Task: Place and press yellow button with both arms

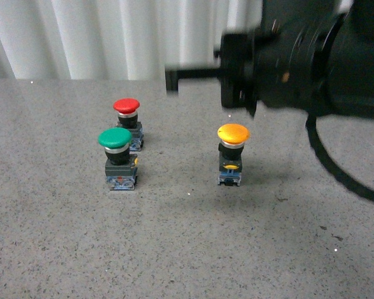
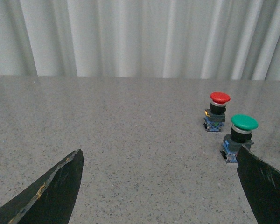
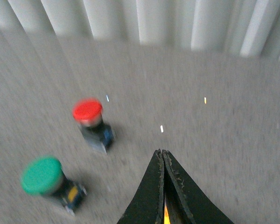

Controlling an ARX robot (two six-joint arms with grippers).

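Observation:
The yellow button (image 1: 233,133) stands upright on the grey table, right of centre in the front view. My right arm fills the upper right of that view, and its gripper (image 1: 172,78) reaches left above and behind the button. In the right wrist view the right gripper (image 3: 162,153) is shut with its jaws pressed together, and a sliver of yellow (image 3: 166,214) shows through them below. My left gripper (image 2: 158,161) is open and empty above bare table; the yellow button does not show in its view.
A green-capped button (image 1: 115,138) and a red-capped button (image 1: 126,105) stand close together left of the yellow one. Both also show in the left wrist view, green (image 2: 244,122) and red (image 2: 220,97). White curtains hang behind the table.

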